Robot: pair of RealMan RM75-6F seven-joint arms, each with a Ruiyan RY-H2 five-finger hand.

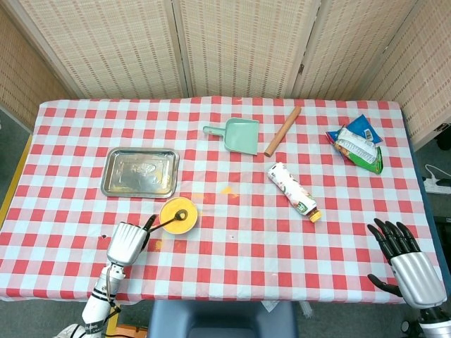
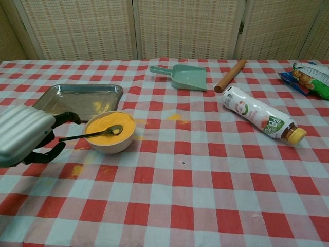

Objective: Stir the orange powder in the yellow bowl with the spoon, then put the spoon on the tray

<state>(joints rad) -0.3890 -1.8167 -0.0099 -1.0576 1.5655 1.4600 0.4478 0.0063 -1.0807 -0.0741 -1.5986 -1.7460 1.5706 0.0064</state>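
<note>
The yellow bowl (image 1: 169,209) (image 2: 116,146) of orange powder stands near the table's front left, just in front of the steel tray (image 1: 139,172) (image 2: 82,98). The spoon (image 1: 171,219) (image 2: 92,135) lies with its scoop in the powder and its handle over the rim, pointing at my left hand (image 1: 125,243) (image 2: 23,138). That hand sits left of the bowl with its fingers (image 2: 67,117) spread, and the handle's tip looks free between them. My right hand (image 1: 406,262) hovers open off the table's front right corner.
A green dustpan (image 1: 239,135), a wooden rolling pin (image 1: 282,130), a lying bottle (image 1: 292,190) and snack bags (image 1: 357,144) lie across the back and right. Spilled orange powder (image 2: 175,117) marks the cloth near the bowl.
</note>
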